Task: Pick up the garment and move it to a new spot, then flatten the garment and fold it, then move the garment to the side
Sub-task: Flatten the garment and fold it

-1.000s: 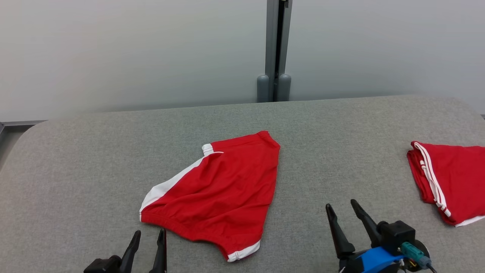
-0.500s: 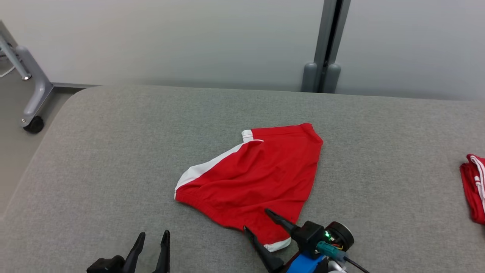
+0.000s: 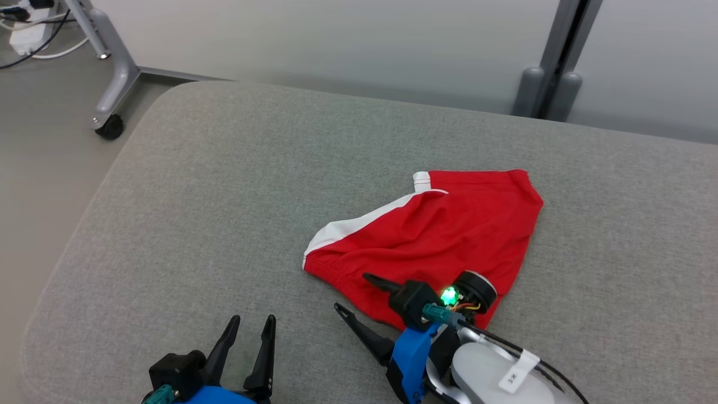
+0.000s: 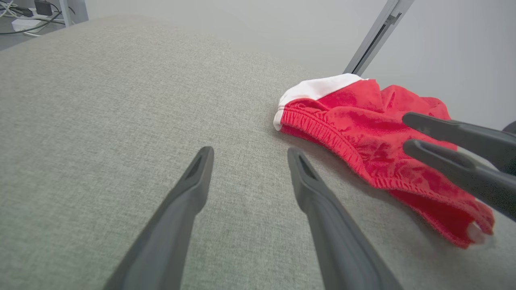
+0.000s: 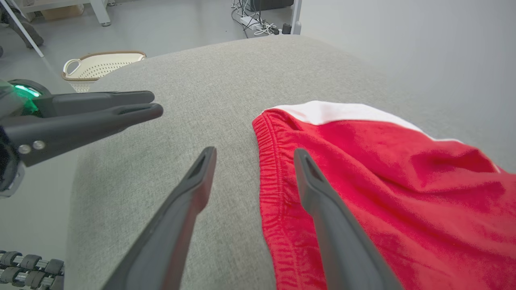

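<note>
The garment [image 3: 443,241], red shorts with white side trim and an elastic waistband, lies loosely spread on the grey padded table [image 3: 224,196]. My right gripper [image 3: 351,292] is open at the garment's near left edge, pointing left. In the right wrist view my right gripper [image 5: 254,151] straddles the waistband of the garment [image 5: 383,169], one finger over red cloth, the other over bare table. My left gripper [image 3: 253,318] stands open over bare table, left of the garment. In the left wrist view my left gripper [image 4: 250,151] holds nothing, and the garment [image 4: 363,117] lies to its right.
The table's rounded left edge drops to the floor, where a wheeled stand leg [image 3: 112,84] and cables sit. A grey post [image 3: 552,78] rises behind the table. A cream laundry basket [image 5: 96,64] stands on the floor beyond the table.
The head camera has swung left, so a second folded red garment at the right has left the picture. My right gripper has moved left to the garment's near waistband edge. Both grippers stay open.
</note>
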